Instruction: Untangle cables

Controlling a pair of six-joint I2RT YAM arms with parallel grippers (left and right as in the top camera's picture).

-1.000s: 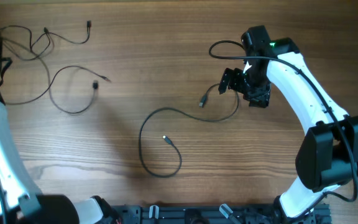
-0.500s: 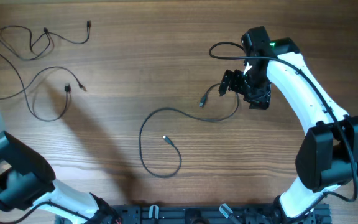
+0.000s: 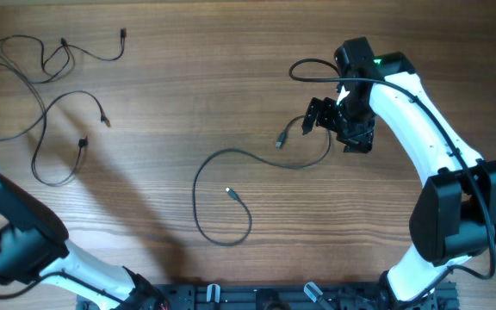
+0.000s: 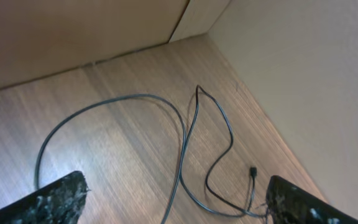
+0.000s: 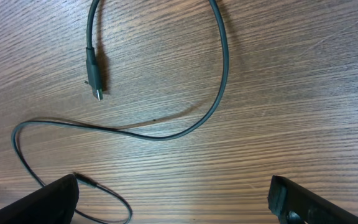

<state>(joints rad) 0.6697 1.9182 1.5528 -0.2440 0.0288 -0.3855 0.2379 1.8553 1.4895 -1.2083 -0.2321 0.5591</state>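
Holds the right claw point(image 5: 179, 200) with its fingers point(image 5: 45, 200) spread far apart above the table point(image 5: 278, 124), gripping nothing. Has the loose cable point(image 5: 221, 74) lying flat on the wood just ahead of that claw: sweeps in a wide arc ahead of the fingertips, bends back across the claw's front, and runs off close by one finger. Ends in a plug point(image 5: 92, 73) further ahead, apart from both fingers. From overhead, places most of the loose cable point(image 3: 195, 196) well away from the right claw point(image 3: 319, 113), curled into a loop toward the robot's base, with a second plug point(image 3: 229, 193) inside that loop.

Holds the left claw point(image 4: 176, 204) with fingers point(image 4: 55, 200) just as wide apart, clamped on nothing that can be seen. Has the left cables point(image 4: 184, 127) spread on the wood ahead of it: one strand in a broad arc that comes back and passes out of sight between the two fingers, another in a narrow hairpin further ahead, meeting the first beside its bend. Cannot tell whether touching or merely crossing there. Shows a small connector point(image 4: 252, 170) ahead of one finger, near it but apart. Beyond the strands, faces a corner of pale wall point(image 4: 291, 74). From overhead, leaves the left cables point(image 3: 35, 159) strung out well apart from the loose cable and from the right claw.
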